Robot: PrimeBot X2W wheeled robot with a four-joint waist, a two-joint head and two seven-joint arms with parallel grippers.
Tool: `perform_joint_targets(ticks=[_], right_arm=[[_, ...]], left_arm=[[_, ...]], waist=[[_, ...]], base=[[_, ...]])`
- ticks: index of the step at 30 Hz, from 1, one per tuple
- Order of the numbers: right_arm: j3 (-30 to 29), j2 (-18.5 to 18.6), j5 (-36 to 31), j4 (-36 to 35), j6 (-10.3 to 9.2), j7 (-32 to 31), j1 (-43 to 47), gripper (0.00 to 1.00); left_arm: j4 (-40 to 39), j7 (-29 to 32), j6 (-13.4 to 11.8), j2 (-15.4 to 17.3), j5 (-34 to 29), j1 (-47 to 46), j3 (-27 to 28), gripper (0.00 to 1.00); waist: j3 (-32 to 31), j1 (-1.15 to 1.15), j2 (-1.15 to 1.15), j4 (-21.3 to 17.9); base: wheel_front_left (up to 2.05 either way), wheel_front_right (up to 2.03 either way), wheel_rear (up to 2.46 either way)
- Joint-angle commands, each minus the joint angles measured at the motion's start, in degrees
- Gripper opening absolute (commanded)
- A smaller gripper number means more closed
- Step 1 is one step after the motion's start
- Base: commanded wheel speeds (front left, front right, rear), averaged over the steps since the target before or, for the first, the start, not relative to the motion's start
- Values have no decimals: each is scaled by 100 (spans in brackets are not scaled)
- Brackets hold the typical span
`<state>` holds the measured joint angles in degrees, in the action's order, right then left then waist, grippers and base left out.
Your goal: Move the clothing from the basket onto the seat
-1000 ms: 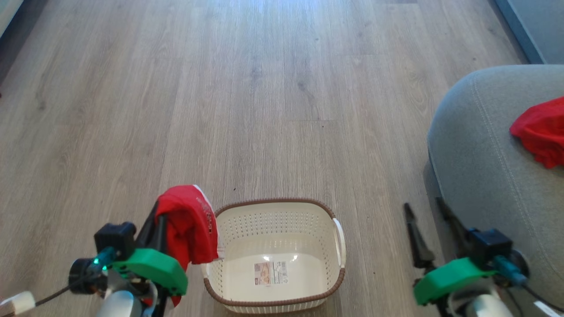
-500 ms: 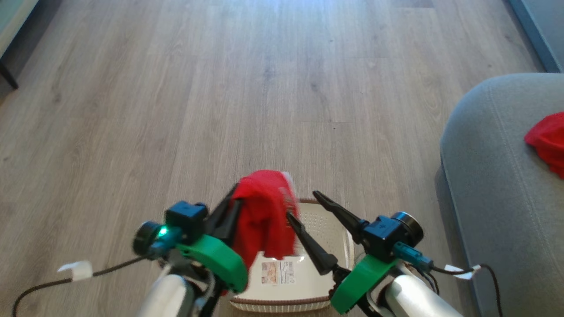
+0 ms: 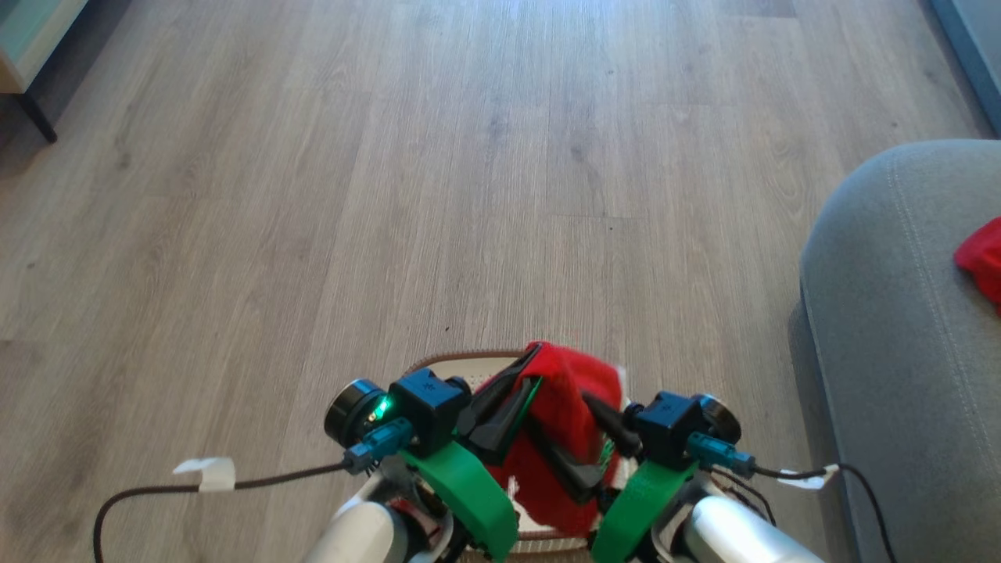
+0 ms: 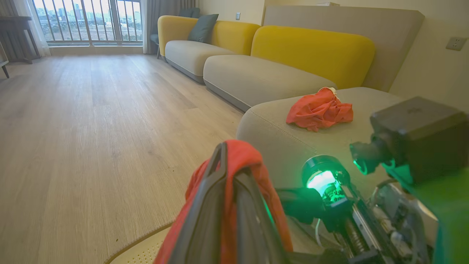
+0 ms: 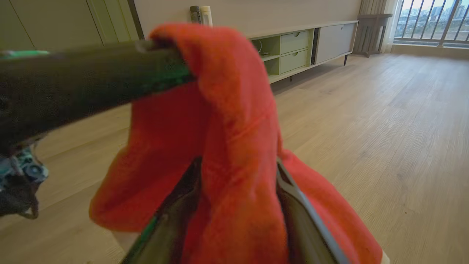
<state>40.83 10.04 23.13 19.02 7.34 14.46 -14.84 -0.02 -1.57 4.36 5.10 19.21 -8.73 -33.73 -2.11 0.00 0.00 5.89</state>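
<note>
1. The left end effector (image 3: pixel 534 366) is clamped on a red garment (image 3: pixel 567 383) and holds it up above the cream basket (image 3: pixel 450 361), which stands on the wooden floor (image 3: pixel 313 195) directly below both arms
2. The garment is draped over the left fingers and hangs down from them, so its long axis runs roughly vertical, with the loose bulk below the grip
3. The right end effector (image 3: pixel 559 410) meets the garment from the other side. In the right wrist view its two fingers stand apart, one on either side of the hanging fabric. They straddle the cloth and do not look closed on it, though the fabric hides their tips
4. The grey seat (image 3: pixel 884 313) lies to the robot's right, well apart from both end effectors, and the right arm is the nearer one to it
5. A second red garment (image 3: pixel 981 254) lies crumpled on top of the seat cushion, away from its near edge
6. This reads as a hand-over in mid-air: the right fingers would need to close on the cloth before the left ones let go. The right arm could then carry the piece sideways to the cushion
7. The risk is a thin pinch on loose fabric. If the left grip opens early, the garment could slip back into the basket or onto the floor
</note>
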Motion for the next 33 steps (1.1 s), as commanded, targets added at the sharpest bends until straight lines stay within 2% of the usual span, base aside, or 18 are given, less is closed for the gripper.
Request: perform_joint_targets(ticks=[1,4,6,7,8,9,10,18,25,33], right_arm=[[181,31,240,-117,14,54,-298,0],[272,115,450,-143,14,54,-384,0],[243,172,529,-155,14,54,-403,0],[211,200,549,-159,14,54,-408,0],[179,226,561,-165,14,54,-411,0],[140,251,577,-168,14,54,-405,0],[85,278,587,-176,14,54,-396,0],[-492,549,518,-250,14,54,-235,0],[-1353,770,303,-515,14,54,0,0],[-1726,803,133,-699,14,54,148,0]], left_arm=[[-285,7,3,-55,43,-333,164,0],[-279,2,-12,-40,71,-313,174,0],[-256,-9,-13,-35,100,-287,172,33],[-236,-20,-14,-34,121,-270,174,46],[-208,-30,-16,-25,131,-251,177,69],[-174,-47,-18,-18,147,-229,181,97],[-135,-67,-17,-18,175,-204,186,100],[279,-420,-28,-43,251,-94,180,100],[942,-1023,54,-169,203,-189,-301,100],[1202,-1250,5,-216,285,-456,-696,100]], waist=[[-3,0,0,-12],[-5,0,0,-58],[-4,0,0,-88],[-4,0,0,-105],[-4,0,0,-127],[-4,0,0,-149],[-4,0,0,-172],[21,0,0,-398],[132,0,0,-948],[273,0,0,-1697]], base=[[0,0,0],[0,0,0],[0,0,0],[0,0,0],[0,0,0],[0,0,0],[0,0,0],[0,0,0],[0,0,0],[0,0,0]])
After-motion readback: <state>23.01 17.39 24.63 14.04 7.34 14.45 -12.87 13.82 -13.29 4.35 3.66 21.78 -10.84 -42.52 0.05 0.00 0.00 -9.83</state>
